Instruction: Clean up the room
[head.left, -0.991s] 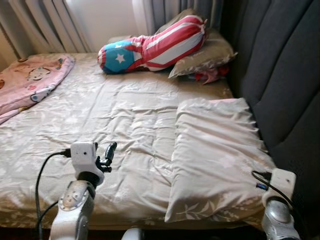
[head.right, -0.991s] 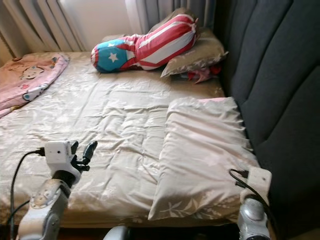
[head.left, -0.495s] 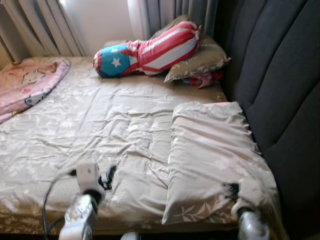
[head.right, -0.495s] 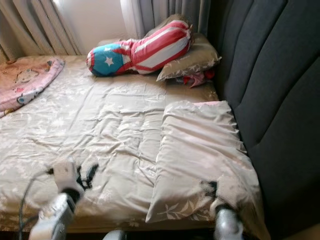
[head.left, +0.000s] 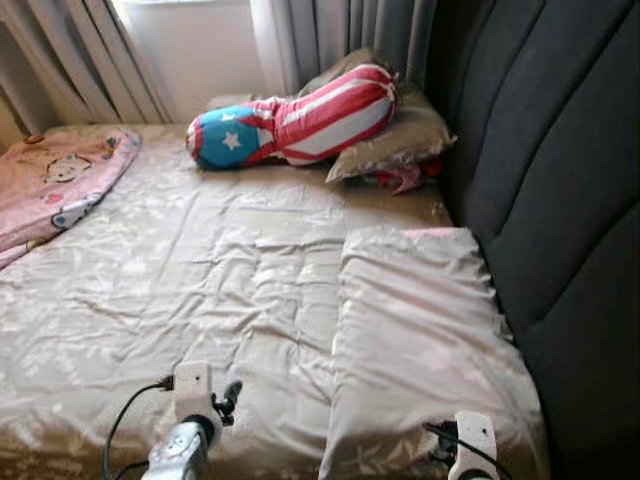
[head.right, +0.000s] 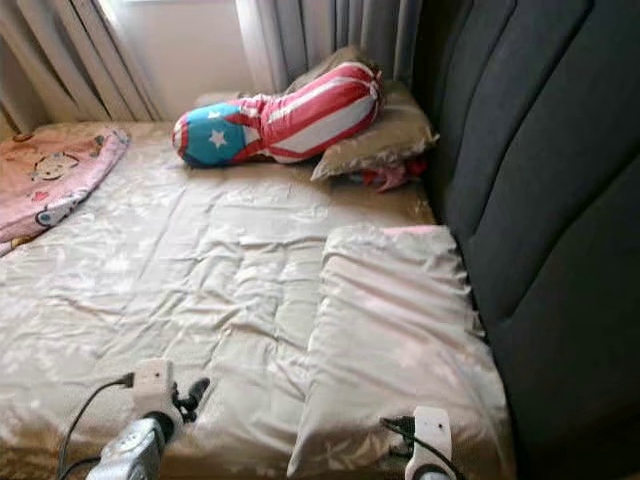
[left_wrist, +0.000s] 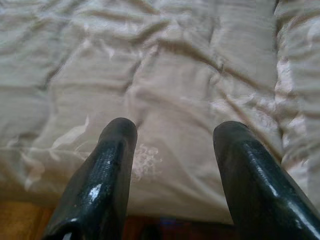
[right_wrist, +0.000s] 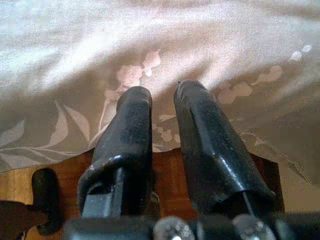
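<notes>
I am holding my left gripper (left_wrist: 172, 170) low at the near edge of the bed (head.left: 150, 300), its two black fingers (left_wrist: 107, 165) spread wide with nothing between them, pointing over the rumpled beige cover. I am keeping my right gripper (right_wrist: 162, 135) at the same near edge, just over the near edge of the big beige pillow (head.left: 425, 330), fingers nearly pressed together and gripping nothing. That pillow is lying flat on the bed against the dark padded headboard (head.left: 560, 200). Further up the bed, along the same headboard, a striped red, white and blue bolster (head.left: 300, 115) is leaning on a second beige pillow (head.left: 405, 140), with a small red thing (head.left: 405, 178) peeking out beneath. On the bed's far side from the headboard a pink blanket (head.left: 55, 190) is lying bunched. I judge the tidying barely begun: the cover is creased, the blanket unfolded, the cushions heaped. Grey curtains (head.left: 340, 35) are hanging beyond the bed, around a bright window.
</notes>
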